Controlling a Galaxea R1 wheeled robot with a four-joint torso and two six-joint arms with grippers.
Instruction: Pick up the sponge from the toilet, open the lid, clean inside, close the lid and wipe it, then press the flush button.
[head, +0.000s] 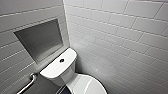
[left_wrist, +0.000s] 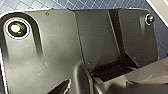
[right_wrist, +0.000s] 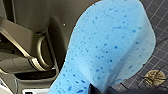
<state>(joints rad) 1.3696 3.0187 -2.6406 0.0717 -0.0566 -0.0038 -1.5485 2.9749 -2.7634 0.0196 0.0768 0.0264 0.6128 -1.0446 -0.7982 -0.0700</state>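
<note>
White tiled walls (head: 120, 37) close in around the toilet (head: 60, 71), its lid (head: 87, 86) down. Over the dark floor (right_wrist: 160, 20), the right claw (right_wrist: 98, 89) is clenched on the blue sponge (right_wrist: 110, 42), so pick-up looks done. Opening the lid seems the step in hand, which calls for catching its front edge and lifting.

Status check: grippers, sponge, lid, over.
Right gripper shut on sponge. Lid down. Grab bar beside toilet.

The lid (head: 89, 85) runs off the head view's edge; one end of the sponge (right_wrist: 110, 45) seems hidden.
</note>
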